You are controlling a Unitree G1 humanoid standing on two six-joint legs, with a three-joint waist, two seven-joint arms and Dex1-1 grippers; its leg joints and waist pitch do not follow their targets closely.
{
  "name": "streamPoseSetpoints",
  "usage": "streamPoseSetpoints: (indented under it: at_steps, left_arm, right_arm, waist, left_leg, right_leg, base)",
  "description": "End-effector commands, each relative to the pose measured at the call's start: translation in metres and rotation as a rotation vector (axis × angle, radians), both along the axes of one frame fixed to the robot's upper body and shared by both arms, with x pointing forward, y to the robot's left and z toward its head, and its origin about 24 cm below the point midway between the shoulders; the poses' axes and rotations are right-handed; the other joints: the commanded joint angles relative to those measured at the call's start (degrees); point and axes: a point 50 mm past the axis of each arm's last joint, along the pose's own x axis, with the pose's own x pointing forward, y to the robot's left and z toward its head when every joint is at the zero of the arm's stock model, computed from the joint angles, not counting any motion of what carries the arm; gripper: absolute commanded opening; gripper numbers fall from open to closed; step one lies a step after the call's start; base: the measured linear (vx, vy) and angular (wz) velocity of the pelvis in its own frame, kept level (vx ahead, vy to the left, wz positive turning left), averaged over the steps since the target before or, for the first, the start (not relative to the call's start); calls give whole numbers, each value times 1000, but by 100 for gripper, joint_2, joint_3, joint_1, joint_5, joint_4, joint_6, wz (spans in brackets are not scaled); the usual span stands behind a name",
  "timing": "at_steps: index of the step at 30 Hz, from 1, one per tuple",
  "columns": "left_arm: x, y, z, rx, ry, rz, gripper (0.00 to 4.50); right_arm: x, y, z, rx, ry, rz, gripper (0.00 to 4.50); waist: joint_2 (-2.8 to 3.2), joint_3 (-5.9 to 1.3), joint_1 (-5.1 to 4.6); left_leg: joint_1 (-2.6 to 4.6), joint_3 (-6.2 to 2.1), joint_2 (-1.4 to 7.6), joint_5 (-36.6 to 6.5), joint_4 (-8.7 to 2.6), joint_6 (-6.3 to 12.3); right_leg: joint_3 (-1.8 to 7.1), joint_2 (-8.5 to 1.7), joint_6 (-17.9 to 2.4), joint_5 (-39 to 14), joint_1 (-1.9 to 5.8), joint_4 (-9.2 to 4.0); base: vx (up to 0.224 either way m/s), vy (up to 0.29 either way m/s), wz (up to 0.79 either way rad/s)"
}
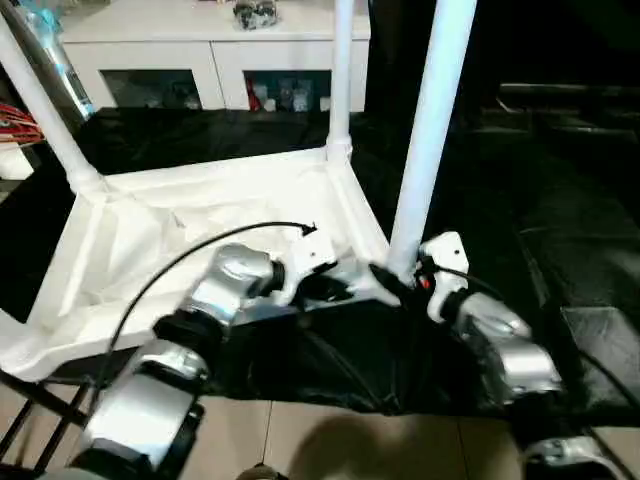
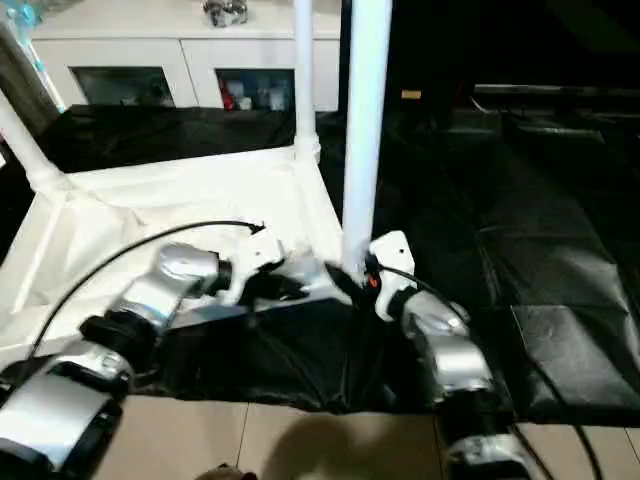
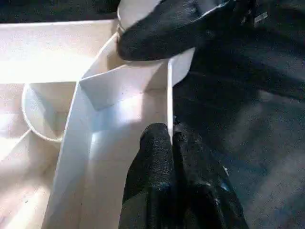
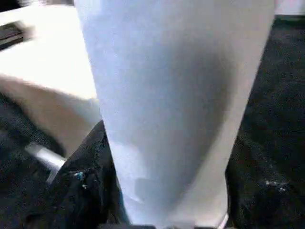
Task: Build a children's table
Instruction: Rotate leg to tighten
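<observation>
The white tabletop (image 1: pixel 150 230) lies upside down on black cloth. Four white legs stand in its corner sockets: one at the back left (image 1: pixel 45 110), one at the back right, one at the near right and one at the near left. My right gripper (image 1: pixel 400 280) is shut around the base of the near right leg (image 4: pixel 171 105), with one black finger (image 4: pixel 81 191) against its side. My left gripper (image 3: pixel 170 143) is shut on the thin rim wall (image 3: pixel 169 95) of the tabletop, just left of that corner socket. The right gripper's finger (image 3: pixel 162 28) wraps the leg base just beyond it.
A white cabinet (image 1: pixel 200 50) with glass doors stands behind the work. Black cloth (image 1: pixel 560 200) covers the surface to the right. Pale floor tiles (image 1: pixel 330 440) show below the near edge. Red wires (image 1: pixel 15 125) lie at the far left.
</observation>
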Motion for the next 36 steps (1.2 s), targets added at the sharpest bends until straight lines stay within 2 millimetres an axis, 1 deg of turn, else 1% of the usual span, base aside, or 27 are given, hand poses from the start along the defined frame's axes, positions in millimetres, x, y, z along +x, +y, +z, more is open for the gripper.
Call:
streamPoseSetpoints:
  at_steps: [1, 2, 3, 4, 7, 8, 9, 10, 13, 14, 15, 16, 18, 20, 21, 23, 24, 25, 26, 27, 28, 30, 32, 33, 34, 35, 36]
  left_arm:
    - [0, -25, 13, -76, -64, -2, 0]
    - [-1, -28, 12, -88, -70, 21, 0]
    - [-1, -28, 12, -88, -70, 21, 0]
    - [-2, -32, 11, -102, -76, 45, 0]
    - [-5, -39, 8, -124, -77, 79, 0]
    - [-8, -43, 7, -136, -76, 93, 0]
    - [-8, -43, 7, -136, -76, 93, 0]
    - [-9, -45, 6, -148, -70, 98, 0]
    - [-10, -48, 6, -152, -72, 97, 0]
    - [-11, -48, 6, -150, -76, 96, 0]
    - [-13, -47, 5, -140, -85, 65, 0]
    - [-13, -47, 4, -138, -85, 60, 0]
    - [-14, -45, 4, -133, -93, 40, 0]
    - [-16, -39, 5, -128, -95, 3, 0]
    - [-16, -39, 5, -128, -95, 3, 0]
    - [-16, -35, 6, -129, -94, -15, 0]
    - [-17, -33, 6, -131, -92, -32, 0]
    - [-17, -33, 6, -131, -92, -32, 0]
    - [-20, -29, 7, -130, -81, -81, 0]
    - [-21, -27, 7, -128, -78, -101, 0]
    - [-23, -25, 6, -123, -68, -125, 0]
    - [-23, -24, 5, -122, -65, -132, 0]
    - [-26, -21, 5, -124, -51, -165, 0]
    - [-26, -21, 5, -124, -51, -165, 0]
    - [-27, -16, 5, -114, -39, -200, 0]
    - [-27, -15, 5, -112, -39, -202, 0]
    - [-27, -14, 5, -105, -38, -212, 0]
  right_arm:
    - [-3, 16, -15, -20, 66, -26, 266]
    - [-2, 16, -18, -28, 77, -85, 266]
    - [-2, 16, -18, -28, 77, -85, 266]
    - [-1, 15, -21, -32, 91, -136, 266]
    - [-2, 19, -24, -37, 87, -159, 266]
    - [-3, 22, -25, -34, 79, -157, 266]
    - [-3, 22, -25, -34, 79, -157, 322]
    - [-3, 23, -25, -15, 79, -159, 335]
    - [-3, 25, -24, 1, 75, -159, 338]
    - [-3, 26, -23, 1, 71, -160, 362]
    - [-3, 24, -21, -6, 54, -145, 374]
    - [-3, 24, -21, -7, 51, -142, 374]
    - [-3, 21, -19, -11, 42, -132, 383]
    - [-4, 12, -15, -41, 25, -80, 408]
    - [-4, 12, -15, -41, 25, -80, 408]
    - [-6, 8, -14, -67, 26, -23, 416]
    - [-9, 7, -14, -76, 31, 32, 416]
    - [-9, 7, -14, -76, 31, 32, 416]
    - [-18, 5, -13, -93, 32, 180, 416]
    - [-21, 4, -13, -99, 34, 232, 416]
    - [-25, 2, -12, -106, 31, 296, 416]
    - [-27, 1, -12, -108, 30, 315, 416]
    - [-32, -1, -9, -109, 32, 412, 416]
    - [-32, -1, -9, -109, 32, 412, 416]
    - [-40, -4, -5, -123, 46, 545, 416]
    - [-40, -5, -4, -123, 48, 553, 416]
    - [-42, -6, -3, -126, 57, 591, 416]
  waist:
    - [-58, -335, -24]
    - [-53, -340, -31]
    - [-58, -340, -37]
    - [-54, -346, -30]
    - [-54, -361, -35]
    - [-62, -367, -35]
    - [-60, -365, -33]
    - [-69, -358, -26]
    - [-81, -353, -26]
    - [-67, -352, -27]
    - [-71, -348, -33]
    - [-62, -348, -31]
    - [-66, -353, -38]
    - [-58, -358, -32]
    - [-60, -364, -26]
    - [-65, -363, -26]
    - [-57, -359, -17]
    - [-57, -361, -13]
    - [-67, -361, 4]
    - [-55, -360, 19]
    - [-52, -362, 31]
    - [-63, -358, 27]
    - [-62, -345, 19]
    - [-63, -339, 15]
    - [-73, -343, 28]
    - [-60, -344, 35]
    - [-67, -344, 35]
  left_leg:
    - [98, -101, 212, -1904, -407, 93]
    - [93, -103, 214, -1898, -411, 79]
    - [78, -102, 205, -1869, -414, 97]
    - [87, -103, 209, -1843, -412, 97]
    - [51, -90, 205, -1625, -396, 174]
    - [50, -88, 207, -1598, -390, 199]
    - [58, -79, 205, -1592, -385, 218]
    - [46, -78, 193, -1537, -383, 271]
    - [48, -80, 196, -1548, -389, 286]
    - [54, -86, 203, -1571, -396, 276]
    - [57, -86, 206, -1615, -403, 260]
    - [57, -89, 209, -1629, -405, 254]
    - [48, -87, 200, -1619, -403, 250]
    - [48, -84, 203, -1592, -396, 268]
    - [47, -90, 205, -1544, -394, 279]
    - [34, -72, 196, -1475, -376, 347]
    - [39, -72, 199, -1481, -376, 359]
    - [34, -72, 202, -1474, -371, 367]
    - [42, -71, 206, -1469, -369, 387]
    - [33, -64, 221, -1456, -362, 446]
    - [33, -70, 229, -1491, -363, 460]
    - [22, -66, 220, -1504, -360, 472]
    - [37, -71, 225, -1597, -374, 431]
    - [37, -69, 221, -1632, -376, 424]
    - [54, -73, 224, -1671, -377, 420]
    - [39, -75, 229, -1670, -373, 452]
    - [40, -73, 231, -1667, -372, 456]
  right_leg:
    - [245, -381, -978, -2127, 243, -452]
    - [250, -383, -969, -2103, 241, -446]
    - [250, -379, -942, -2062, 252, -453]
    - [253, -379, -942, -2009, 247, -446]
    - [260, -365, -1022, -1544, 265, -404]
    - [257, -375, -1036, -1487, 275, -393]
    - [257, -375, -1039, -1492, 267, -403]
    - [254, -369, -1014, -1541, 276, -409]
    - [253, -369, -950, -1705, 272, -423]
    - [255, -364, -932, -1740, 263, -428]
    - [258, -361, -923, -1753, 261, -432]
    - [259, -366, -920, -1759, 262, -432]
    - [261, -359, -904, -1675, 269, -425]
    - [263, -360, -918, -1581, 277, -416]
    - [259, -358, -925, -1512, 288, -407]
    - [257, -350, -976, -1380, 289, -395]
    - [253, -351, -973, -1439, 295, -404]
    - [256, -359, -983, -1439, 291, -400]
    - [247, -343, -979, -1408, 314, -401]
    - [257, -348, -1001, -1370, 294, -390]
    - [251, -352, -1011, -1394, 301, -386]
    - [250, -353, -1015, -1428, 300, -391]
    - [248, -361, -1000, -1676, 287, -419]
    - [246, -357, -995, -1740, 285, -426]
    - [241, -352, -967, -1832, 297, -436]
    - [247, -349, -976, -1805, 289, -424]
    - [248, -347, -976, -1778, 288, -427]
  base:
    - [0, 0, 0]
    - [0, 0, 0]
    - [0, 0, 0]
    - [0, 0, 0]
    - [0, 0, 0]
    - [0, 0, 0]
    - [0, 0, 0]
    - [0, 0, 0]
    - [0, 0, 0]
    - [0, 0, 0]
    - [0, 0, 0]
    - [0, 0, 0]
    - [0, 0, 0]
    - [0, 0, 0]
    - [0, 0, 0]
    - [0, 0, 0]
    - [0, 0, 0]
    - [0, 0, 0]
    - [0, 0, 0]
    - [0, 0, 0]
    - [0, 0, 0]
    - [0, 0, 0]
    - [0, 0, 0]
    - [0, 0, 0]
    - [0, 0, 0]
    - [0, 0, 0]
    - [0, 0, 0]
